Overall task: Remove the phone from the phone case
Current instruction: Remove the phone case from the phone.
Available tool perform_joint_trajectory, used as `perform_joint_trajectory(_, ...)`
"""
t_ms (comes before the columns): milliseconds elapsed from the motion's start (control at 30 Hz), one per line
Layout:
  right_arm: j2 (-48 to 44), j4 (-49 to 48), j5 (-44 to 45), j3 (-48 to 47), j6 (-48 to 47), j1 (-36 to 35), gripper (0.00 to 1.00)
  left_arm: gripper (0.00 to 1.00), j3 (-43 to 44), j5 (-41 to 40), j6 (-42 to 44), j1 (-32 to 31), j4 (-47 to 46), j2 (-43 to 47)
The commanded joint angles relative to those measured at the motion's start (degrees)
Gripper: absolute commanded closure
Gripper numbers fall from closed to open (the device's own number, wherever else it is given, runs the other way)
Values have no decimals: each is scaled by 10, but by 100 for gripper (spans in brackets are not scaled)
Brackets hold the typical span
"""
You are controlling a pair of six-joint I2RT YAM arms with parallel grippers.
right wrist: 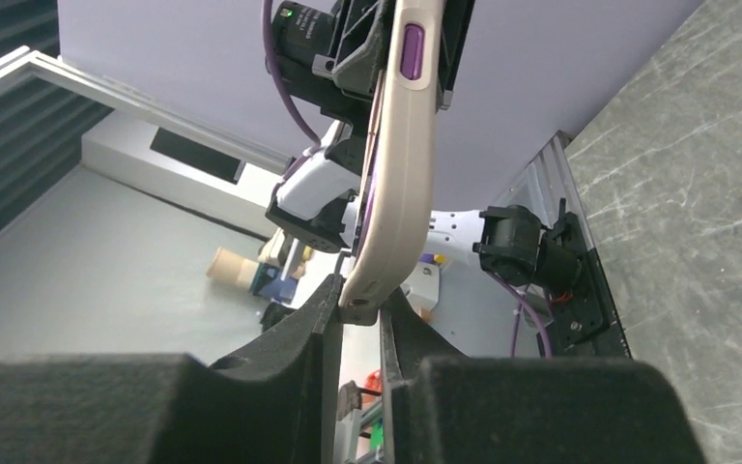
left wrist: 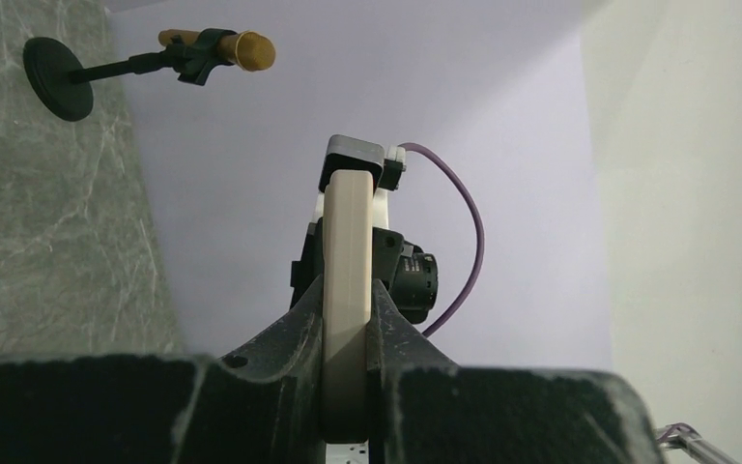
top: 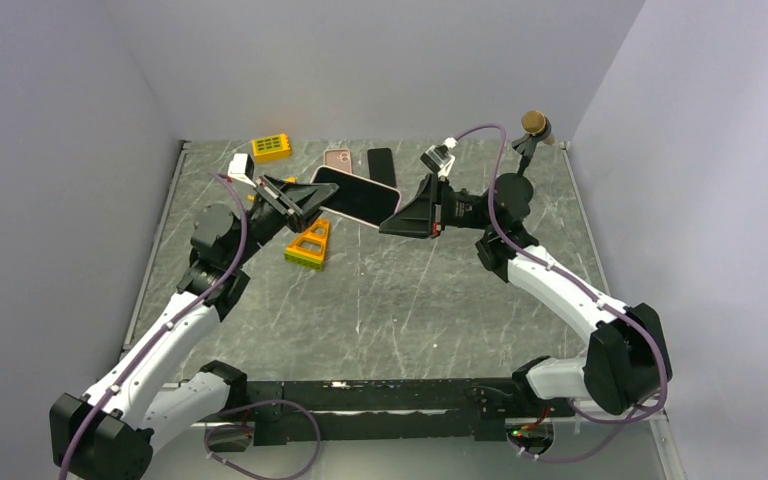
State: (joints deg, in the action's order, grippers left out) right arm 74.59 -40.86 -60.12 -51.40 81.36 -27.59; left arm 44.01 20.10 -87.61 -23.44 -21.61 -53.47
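The phone in its beige-pink case (top: 355, 197) is held in the air above the table's back middle, between both grippers. My left gripper (top: 305, 203) is shut on its left end. In the left wrist view the case's edge (left wrist: 348, 261) stands clamped between the black fingers (left wrist: 348, 362). My right gripper (top: 403, 215) is shut on the right end. In the right wrist view the fingers (right wrist: 359, 314) pinch the case's lower corner, and the case (right wrist: 396, 193) with a purple side button (right wrist: 412, 50) rises above them. The phone's screen faces up.
On the table behind lie a yellow block (top: 271, 147), a spare pink case (top: 338, 159) and a black phone (top: 381, 163). An orange triangle frame (top: 310, 245) lies below the left gripper. A microphone on a stand (top: 534, 126) is at the back right.
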Motion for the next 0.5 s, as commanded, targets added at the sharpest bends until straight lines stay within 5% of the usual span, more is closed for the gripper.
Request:
perform_joint_trajectory(0, 5, -65, -21, -28, -48, -22, 96, 100, 7, 13, -89, 0, -74, 5)
perform_joint_trajectory(100, -11, -37, -17, -28, -170, -35, 100, 100, -9, 57, -192, 1, -109, -8)
perform_joint_trajectory(267, 0, 155, -6, -90, -446, -56, 100, 100, -29, 116, -283, 1, -169, -13)
perform_joint_trajectory(467, 76, 19, -52, -135, -365, -55, 100, 100, -24, 141, -285, 1, -174, 3)
